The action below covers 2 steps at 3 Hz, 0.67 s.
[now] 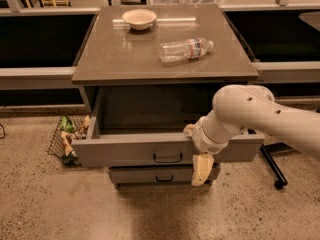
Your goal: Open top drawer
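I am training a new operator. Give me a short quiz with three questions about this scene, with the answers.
1. True or false: the top drawer is shut.
2. Which sits farthest back on the cabinet top? A) bowl B) water bottle C) wire basket
3. Fill in: the gripper hangs at the drawer's front, on the picture's ___ side of its handle.
Key: 1 false, it is pulled out; 2 A; 3 right.

Office-like lab: speckled concrete floor [50,206], grey counters [35,77], chair base [272,170]; jaws at top drawer [125,155] front.
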### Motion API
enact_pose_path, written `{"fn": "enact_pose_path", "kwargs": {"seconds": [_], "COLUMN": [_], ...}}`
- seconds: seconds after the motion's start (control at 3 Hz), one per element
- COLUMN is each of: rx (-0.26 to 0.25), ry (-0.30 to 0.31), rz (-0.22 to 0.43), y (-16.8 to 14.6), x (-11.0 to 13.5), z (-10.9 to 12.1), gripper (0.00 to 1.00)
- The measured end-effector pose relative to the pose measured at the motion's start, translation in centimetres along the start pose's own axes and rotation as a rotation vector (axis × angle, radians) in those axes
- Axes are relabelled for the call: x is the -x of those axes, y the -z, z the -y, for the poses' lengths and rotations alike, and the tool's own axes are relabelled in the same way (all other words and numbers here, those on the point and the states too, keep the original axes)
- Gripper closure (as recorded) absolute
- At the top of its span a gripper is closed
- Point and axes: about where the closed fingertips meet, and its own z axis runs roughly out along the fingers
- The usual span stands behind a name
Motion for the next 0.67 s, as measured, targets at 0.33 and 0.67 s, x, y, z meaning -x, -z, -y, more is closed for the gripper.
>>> {"fn": "enact_pose_path", "kwargs": {"seconds": [0.33,0.67], "rx": [-0.02,-0.053], "ry": [0.022,0.045], "rz": [0.0,-0.009], "y": [1.0,2.3], "x": [0.2,0.6], "z": [0.7,1.5], "gripper": [0.0,0.0]}}
